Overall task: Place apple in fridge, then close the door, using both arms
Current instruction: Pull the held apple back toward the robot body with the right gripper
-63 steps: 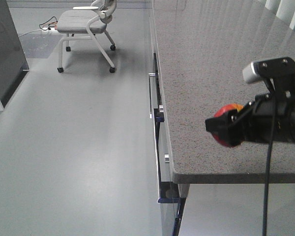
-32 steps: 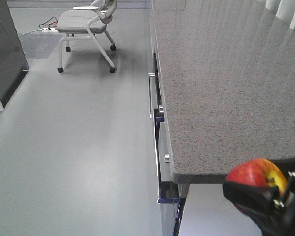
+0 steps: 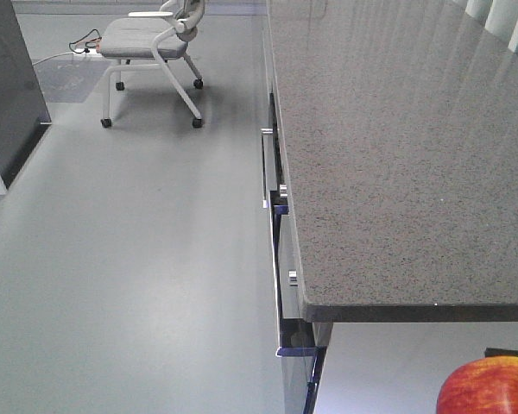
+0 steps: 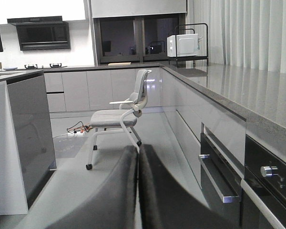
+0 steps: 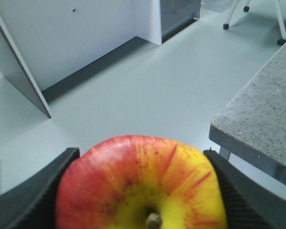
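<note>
Two black fingers of my right pincer clamped on the glossy red-and-yellow round apple, stem facing the wrist camera. Left pincer pressed together, empty. Speckled grey stone counter just right. Counter-height dark grey unit far left, across the pale grey floor.

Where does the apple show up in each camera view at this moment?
Front-facing: apple at the bottom right corner, partly cut off, below the countertop edge.
Left wrist: not in it.
Right wrist: lower centre, filling the foreground, clamped in the right gripper.
Shared landmark: the speckled grey countertop, at right in all three.
</note>
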`<state>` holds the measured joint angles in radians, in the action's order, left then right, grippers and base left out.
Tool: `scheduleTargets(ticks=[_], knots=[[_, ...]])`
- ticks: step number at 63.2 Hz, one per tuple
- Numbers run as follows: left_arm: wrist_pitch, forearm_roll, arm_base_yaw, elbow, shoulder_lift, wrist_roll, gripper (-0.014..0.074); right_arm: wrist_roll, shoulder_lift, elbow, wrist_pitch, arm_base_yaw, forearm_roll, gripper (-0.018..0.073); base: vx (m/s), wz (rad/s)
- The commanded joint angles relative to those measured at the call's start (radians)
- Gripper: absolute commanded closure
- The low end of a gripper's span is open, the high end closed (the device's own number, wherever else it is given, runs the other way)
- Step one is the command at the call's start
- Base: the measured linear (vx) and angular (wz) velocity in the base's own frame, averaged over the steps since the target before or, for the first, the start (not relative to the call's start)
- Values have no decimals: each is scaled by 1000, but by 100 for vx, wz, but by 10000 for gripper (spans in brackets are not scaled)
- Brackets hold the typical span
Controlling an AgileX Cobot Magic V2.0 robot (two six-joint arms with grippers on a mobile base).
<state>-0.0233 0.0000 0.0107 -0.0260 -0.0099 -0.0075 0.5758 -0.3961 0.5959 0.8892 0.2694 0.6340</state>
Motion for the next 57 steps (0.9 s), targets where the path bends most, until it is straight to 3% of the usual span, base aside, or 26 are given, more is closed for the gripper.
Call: scheduleTargets(ticks=[1, 57], knots=[[-76, 0, 1, -21, -16, -9, 603, -2, -7, 26, -37, 1, 33, 190, 0, 0], [-76, 0, 1, -21, -16, -9, 603, -1, -7, 26, -36, 1, 33, 190, 0, 0]])
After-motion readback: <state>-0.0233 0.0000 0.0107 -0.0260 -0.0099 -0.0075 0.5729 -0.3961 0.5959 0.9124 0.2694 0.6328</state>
